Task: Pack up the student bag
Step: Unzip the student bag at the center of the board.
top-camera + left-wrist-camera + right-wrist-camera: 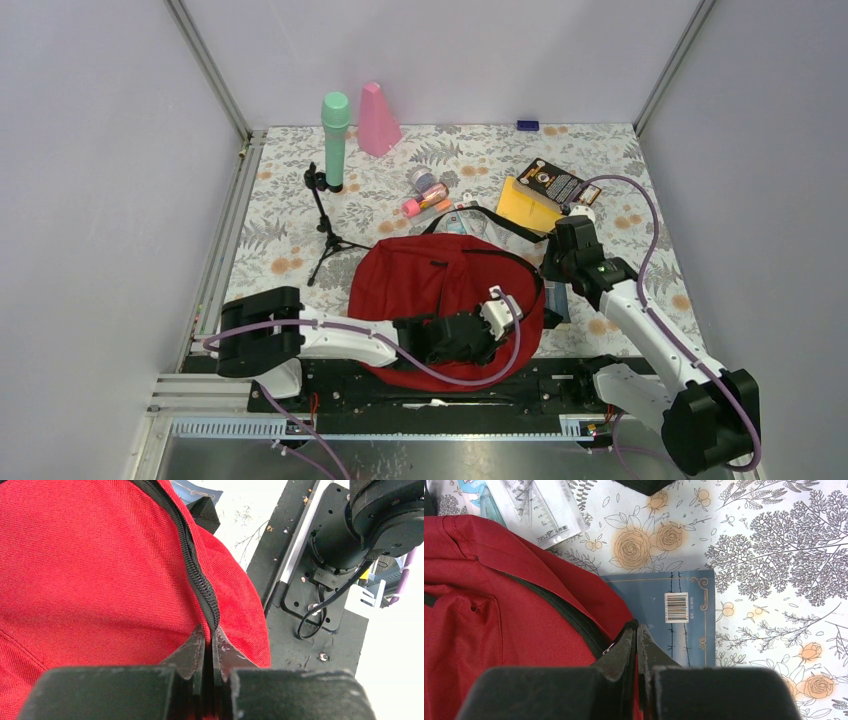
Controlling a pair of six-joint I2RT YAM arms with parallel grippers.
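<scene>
Near the far left corner of the table [275,200], a green microphone [334,140] stands on a tripod [325,235]. The student bag [430,275] lies at the middle of the near edge, and the left gripper [209,635] is on its near right part, jaws pressed together at the black zipper [192,555]. At the bag's right edge the right gripper [635,630] is likewise closed, beside a blue book [659,595] partly covered by the bag. I cannot tell whether either gripper pinches fabric.
</scene>
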